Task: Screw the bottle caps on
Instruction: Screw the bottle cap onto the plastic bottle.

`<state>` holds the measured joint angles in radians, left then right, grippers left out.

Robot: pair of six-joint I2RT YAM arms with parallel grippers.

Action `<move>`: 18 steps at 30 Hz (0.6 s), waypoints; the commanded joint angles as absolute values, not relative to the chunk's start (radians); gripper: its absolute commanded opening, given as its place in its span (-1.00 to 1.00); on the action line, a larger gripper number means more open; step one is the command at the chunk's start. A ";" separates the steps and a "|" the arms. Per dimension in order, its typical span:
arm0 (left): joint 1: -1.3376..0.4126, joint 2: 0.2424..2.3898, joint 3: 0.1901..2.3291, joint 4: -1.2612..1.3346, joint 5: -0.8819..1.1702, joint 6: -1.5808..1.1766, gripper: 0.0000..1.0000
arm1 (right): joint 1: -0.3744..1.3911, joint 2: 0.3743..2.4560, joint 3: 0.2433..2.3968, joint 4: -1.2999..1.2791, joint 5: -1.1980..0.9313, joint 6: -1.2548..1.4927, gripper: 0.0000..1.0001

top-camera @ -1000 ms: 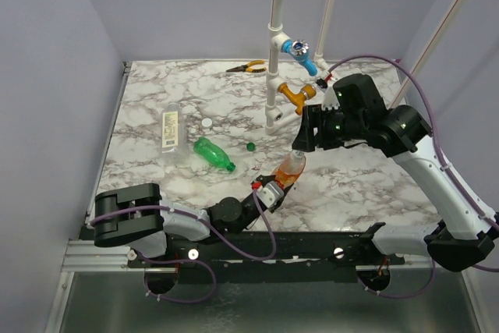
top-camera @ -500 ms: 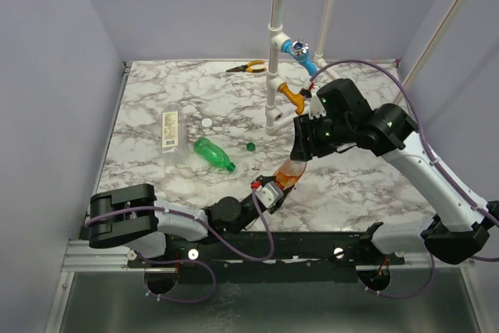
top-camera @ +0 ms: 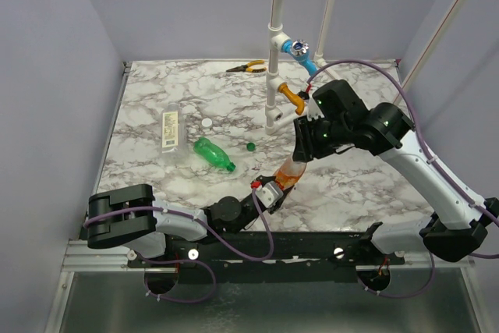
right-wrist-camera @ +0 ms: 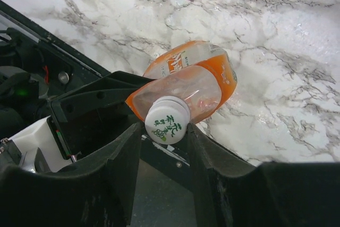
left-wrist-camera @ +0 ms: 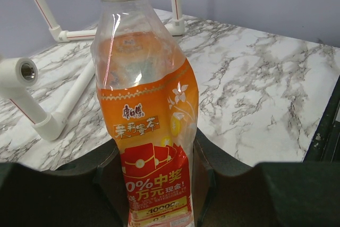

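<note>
Gripping the lower body of the translucent orange plastic bottle (left-wrist-camera: pixel 143 104), the left end effector (top-camera: pixel 270 190) is clamped firmly on it and holds it tilted over the marble-patterned desk (top-camera: pixel 366 185), with the neck leaning toward the right arm. The right end effector (top-camera: pixel 299 154) stands narrow. Its fingers flank the round white plastic screw cap (right-wrist-camera: pixel 168 126) that sits on the bottle's neck, so near its rim that I cannot tell whether they pinch it.

The main risk is probably cross-threading: with the bottle tilted, a twist that is not square to the neck could jam the cap or lift it off. The bottle wall looks thin and already creased where it is held, so turning force may spin the bottle in the left grip or buckle it instead of tightening the cap. A shallow hold on the small cap could also slip and drop it onto the desk.

The slim green plastic bottle (top-camera: pixel 213 154), its tiny dark green cap (top-camera: pixel 250 146), the clear labelled bottle (top-camera: pixel 171 129) and a second small white cap (top-camera: pixel 207 123) lie well apart from this work.
</note>
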<state>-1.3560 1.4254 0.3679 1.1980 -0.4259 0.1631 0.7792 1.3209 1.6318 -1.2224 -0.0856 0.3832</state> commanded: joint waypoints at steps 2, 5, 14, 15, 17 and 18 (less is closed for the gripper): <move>-1.355 1.414 0.367 1.206 -0.397 0.147 -1.00 | 0.787 1.322 1.640 -1.247 -0.051 0.386 -0.18; -1.355 1.417 0.372 1.205 -0.399 0.149 -1.00 | 0.787 1.324 1.636 -1.247 -0.052 0.391 -0.27; -1.354 1.427 0.406 1.209 -0.428 0.175 -1.00 | 0.787 1.316 1.591 -1.234 -0.038 0.449 -0.43; -1.354 1.431 0.413 1.208 -0.435 0.180 -1.00 | 0.787 1.317 1.583 -1.232 -0.033 0.462 -0.45; -1.353 1.436 0.430 1.209 -0.449 0.193 -1.00 | 0.787 1.316 1.566 -1.222 -0.033 0.482 -0.48; -1.353 1.442 0.439 1.208 -0.457 0.200 -1.00 | 0.787 1.316 1.557 -1.221 -0.022 0.502 -0.48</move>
<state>-1.3560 1.4292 0.3725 1.1614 -0.4335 0.1692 0.7795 1.3201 1.6012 -1.2221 -0.0433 0.4328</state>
